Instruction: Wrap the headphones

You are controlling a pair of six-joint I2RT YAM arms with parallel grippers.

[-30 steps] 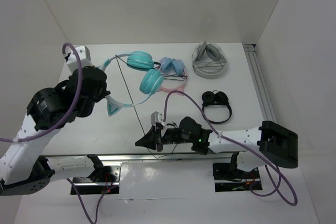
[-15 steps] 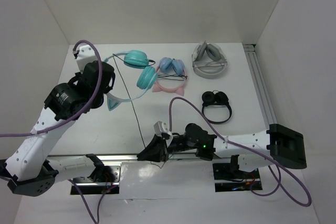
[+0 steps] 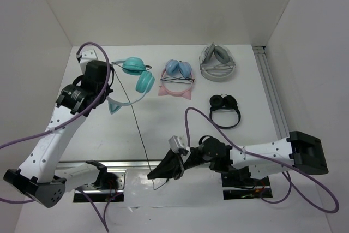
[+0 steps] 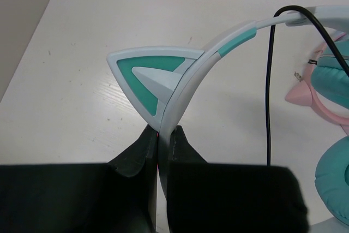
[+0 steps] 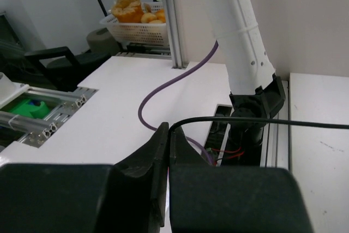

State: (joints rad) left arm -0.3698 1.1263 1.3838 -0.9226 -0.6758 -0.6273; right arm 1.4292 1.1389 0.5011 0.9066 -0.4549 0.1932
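Note:
The teal headphones (image 3: 139,75) are held up over the back left of the table, and their white-teal headband (image 4: 185,80) carries a cat ear (image 4: 147,75). My left gripper (image 4: 163,132) is shut on that headband just below the ear, seen in the top view as the left gripper (image 3: 108,95). The thin black cable (image 3: 136,126) runs straight from the headphones to the near edge. There my right gripper (image 3: 155,174) is shut on the cable (image 5: 245,119), out past the table's front edge. In the right wrist view the right gripper (image 5: 170,130) pinches the cable at its tips.
Pink-banded cat-ear headphones (image 3: 175,77) lie right beside the teal cups. Grey-white headphones (image 3: 217,64) sit at the back right, small black headphones (image 3: 224,107) in front of them. A metal rail (image 3: 271,94) runs along the table's right edge.
My left gripper carried the headphones back and to the left, away from the pink pair. My right gripper drew the cable end nearer, past the table's front edge, pulling it straight.

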